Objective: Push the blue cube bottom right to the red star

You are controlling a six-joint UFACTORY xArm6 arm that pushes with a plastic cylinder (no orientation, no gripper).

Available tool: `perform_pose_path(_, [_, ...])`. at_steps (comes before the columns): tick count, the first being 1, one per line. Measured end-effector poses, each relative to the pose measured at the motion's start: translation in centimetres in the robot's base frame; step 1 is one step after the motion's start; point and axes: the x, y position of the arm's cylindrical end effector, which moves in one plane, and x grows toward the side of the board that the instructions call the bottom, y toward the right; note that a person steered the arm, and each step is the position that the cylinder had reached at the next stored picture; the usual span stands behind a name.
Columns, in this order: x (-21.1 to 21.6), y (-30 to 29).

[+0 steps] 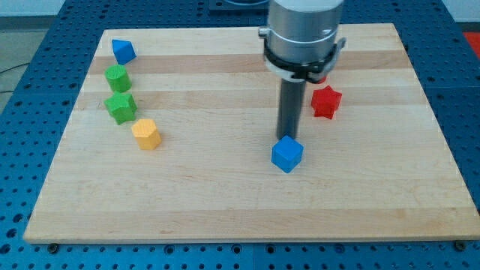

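Note:
The blue cube [286, 154] lies near the middle of the wooden board [225, 202]. The red star [326, 101] lies up and to the right of it, a short gap away. My tip [286, 137] stands right at the cube's top edge, touching or nearly touching it. The rod rises straight up to the grey arm housing [303, 34] at the view's top. The housing hides the board behind it.
At the view's left lie a blue block [123, 51], a green cylinder-like block [117, 78], a green star [120, 106] and a yellow block [146, 134]. A bit of red [322, 76] shows under the housing. The board sits on a blue perforated table [22, 112].

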Motion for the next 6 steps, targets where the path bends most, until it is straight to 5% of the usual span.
perform_pose_path(1, [0.0, -6.4])
perform_pose_path(2, [5.8, -2.1])
perform_pose_path(4, [4.4, 5.5])
perform_pose_path(6, [4.8, -1.9])
